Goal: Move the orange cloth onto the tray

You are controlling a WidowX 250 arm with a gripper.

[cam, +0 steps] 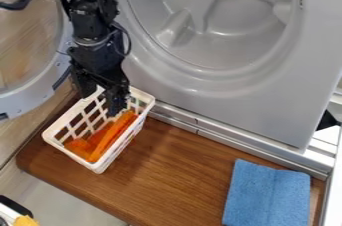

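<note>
Claw [116, 112] over your white latticed plastic basket [98, 167], can't tell you if gripping; crumpled orange cloth [112, 137] inside.

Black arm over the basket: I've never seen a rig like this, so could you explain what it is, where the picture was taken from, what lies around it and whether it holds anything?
It is a robot arm, coming in from the upper left, with a claw at its lower end. The single picture comes from a fixed camera looking down at a slant.

On a brown wooden board stands a white basket with lattice sides. Inside it lies an orange cloth. A blue cloth lies at the right. Behind is what looks like a washer or dryer.

The claw is low at the basket, close to the orange cloth, but I cannot tell whether it grips it.
</note>
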